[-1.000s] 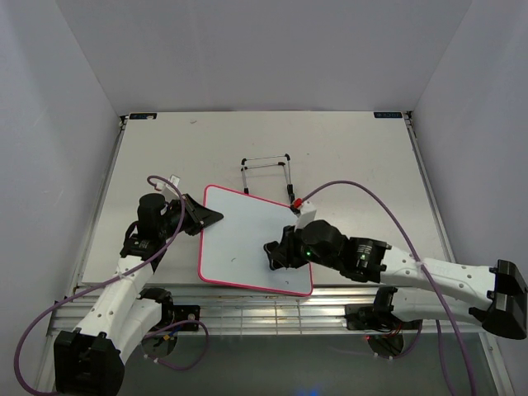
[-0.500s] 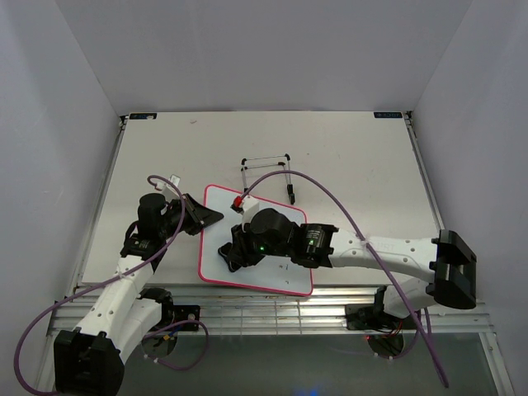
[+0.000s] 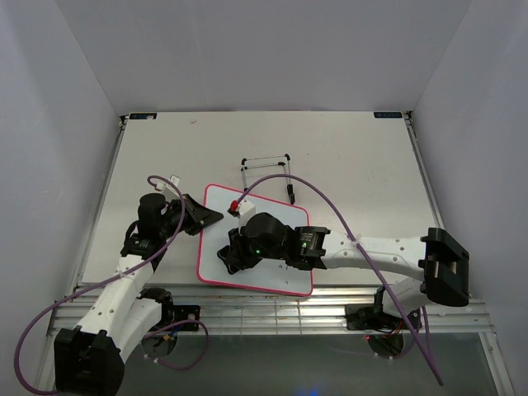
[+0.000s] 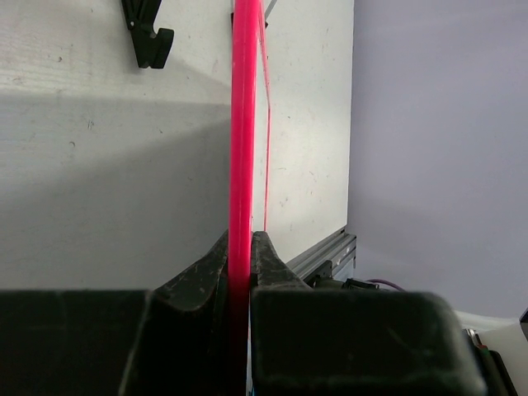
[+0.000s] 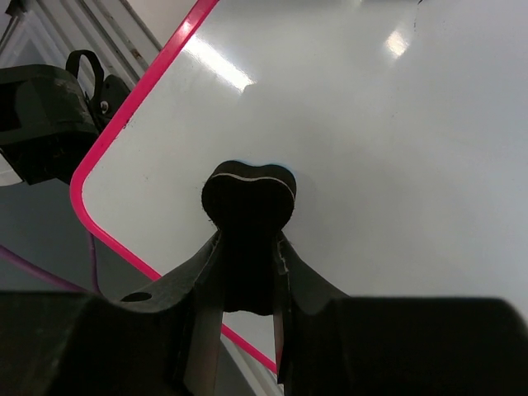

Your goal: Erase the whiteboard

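- Fingers (image 5: 206, 272) of R gripper (image 5: 247, 239) are clamped on a black bone-shaped eraser (image 5: 249, 194). Its lobed end presses flat on the whiteboard (image 5: 371, 124) face, close to the board's near-L rounded corner.
- Fingers (image 4: 206, 268) of L gripper (image 4: 241, 247) are pinched together on the board's pink-red frame (image 4: 243, 124), seen edge-on betw. them in the L wrist view.
- From above, L gripper (image 3: 216, 216) grips the board's L edge toward its far corner. R gripper (image 3: 224, 257) sits over the L half, w/ the R arm reaching across from the R side.
- Whiteboard (image 3: 272, 279): small, white, rounded corners, thin pink-red frame. The surface is glossy w/ bright glare spots and looks nearly clean. A few tiny dark marks show near the near edge, too small to read.
- Position: held up above the table (image 3: 355, 165), near its front edge, approx centred betw. the two arms.
- Orientation: face up toward the overhead cam. The outline looks close to square, w/ the slightly longer side running L–R. It is skewed a little, so the far edge slopes nearer toward the R.
- Thin wire easel stand (image 3: 266, 169) is just beyond the board's far edge.
- Purple cable (image 3: 330, 194) from the R arm arcs over the board's far-R corner.
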`<state>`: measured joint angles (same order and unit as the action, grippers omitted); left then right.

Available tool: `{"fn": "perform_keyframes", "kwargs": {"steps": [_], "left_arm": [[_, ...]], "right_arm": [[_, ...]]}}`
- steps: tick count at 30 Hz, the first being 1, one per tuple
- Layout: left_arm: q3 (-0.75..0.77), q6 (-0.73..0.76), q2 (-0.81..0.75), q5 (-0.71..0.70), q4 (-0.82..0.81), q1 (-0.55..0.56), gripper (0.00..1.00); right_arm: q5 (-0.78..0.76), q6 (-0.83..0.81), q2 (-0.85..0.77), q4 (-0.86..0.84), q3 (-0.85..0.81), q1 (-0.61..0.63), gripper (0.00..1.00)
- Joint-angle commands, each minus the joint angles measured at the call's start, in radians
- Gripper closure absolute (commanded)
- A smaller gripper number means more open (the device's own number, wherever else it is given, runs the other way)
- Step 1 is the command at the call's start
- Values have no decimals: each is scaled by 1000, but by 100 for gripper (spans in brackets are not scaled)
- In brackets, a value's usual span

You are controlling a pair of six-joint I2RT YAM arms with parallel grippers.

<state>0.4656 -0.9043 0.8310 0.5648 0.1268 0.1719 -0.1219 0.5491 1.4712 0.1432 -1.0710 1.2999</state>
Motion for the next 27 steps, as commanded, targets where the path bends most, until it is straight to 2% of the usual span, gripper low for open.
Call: {"fn": "perform_keyframes", "kwargs": {"steps": [1,9,16,27], "left_arm": [[19,16,-20,1,-72,6,100],[21,18,-13,1,-73,6,100],[18,12,-13,1,-79,6,100],[8,2,-23,-2,-88,6,100]], "right_arm": [[-78,5,38,65,89,-25,92],[-157,46,-14,197,192,-93,92],[-141,80,-100,252,338,-162,92],[-32,172,-340,177,650,-238,92]]}}
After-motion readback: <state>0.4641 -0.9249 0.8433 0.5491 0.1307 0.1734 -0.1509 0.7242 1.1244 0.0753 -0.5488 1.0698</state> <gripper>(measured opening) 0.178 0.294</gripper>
